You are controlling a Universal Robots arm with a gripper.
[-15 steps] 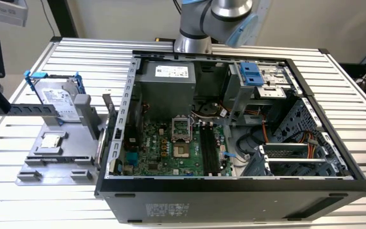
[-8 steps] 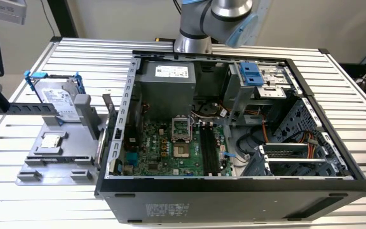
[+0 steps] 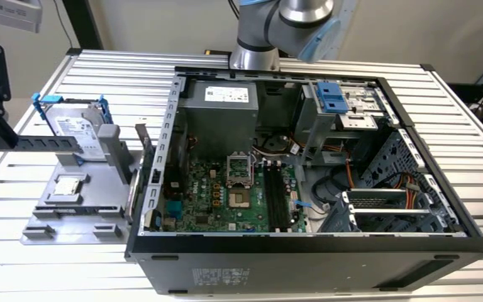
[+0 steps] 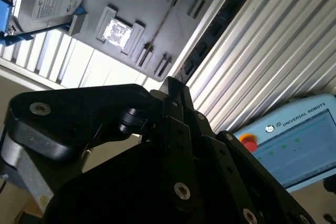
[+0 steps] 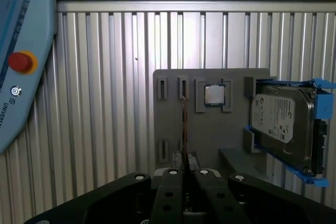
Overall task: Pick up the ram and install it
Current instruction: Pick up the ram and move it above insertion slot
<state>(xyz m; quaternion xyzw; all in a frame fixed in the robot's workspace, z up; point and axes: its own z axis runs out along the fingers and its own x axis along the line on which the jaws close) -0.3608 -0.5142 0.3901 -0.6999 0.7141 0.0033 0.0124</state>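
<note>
Clamping the ram (image 4: 215,30) in narrow pincer (image 4: 172,83) | at grey holder (image 3: 99,198) on ribbed metal surface (image 3: 443,107) | open computer case (image 3: 309,264) towards exterior view's right | teach pendant (image 5: 26,77) nearby

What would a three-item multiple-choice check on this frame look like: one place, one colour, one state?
1. The hard drive sits:
A) on the grey holder beside the computer case
B) inside the case
C) on top of the case

2. The frame round the hard drive is:
A) red
B) green
C) blue

3. The ram is:
A) fitted inside the case
B) gripped in the tool
C) lying on the holder

Answers:
1 A: the exterior view shows the drive standing on the holder, to that view's left of the case.
2 C: the frame shows blue in the first wrist view.
3 B: in the second wrist view the ram runs out from the tool's closed tips.
</note>
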